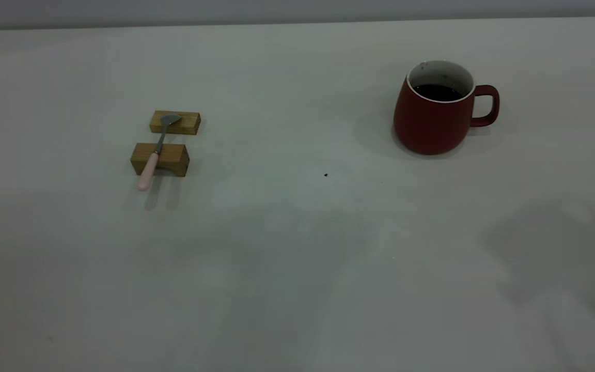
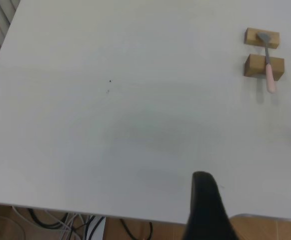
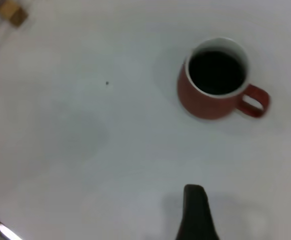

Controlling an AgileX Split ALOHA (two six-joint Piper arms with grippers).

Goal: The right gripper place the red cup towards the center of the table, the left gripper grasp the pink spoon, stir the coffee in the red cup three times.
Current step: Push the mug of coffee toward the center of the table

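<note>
Table [image 1: 297,258]: red cup [image 1: 434,116] beyond right gripper [image 3: 194,212].

A bare lab-like test bench: plain off-white table [image 1: 287,248], loose cables [image 2: 80,225] below its edge

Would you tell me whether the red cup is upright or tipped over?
Upright: the red cup stands on its base on the table, rim up, with dark coffee inside.
</note>
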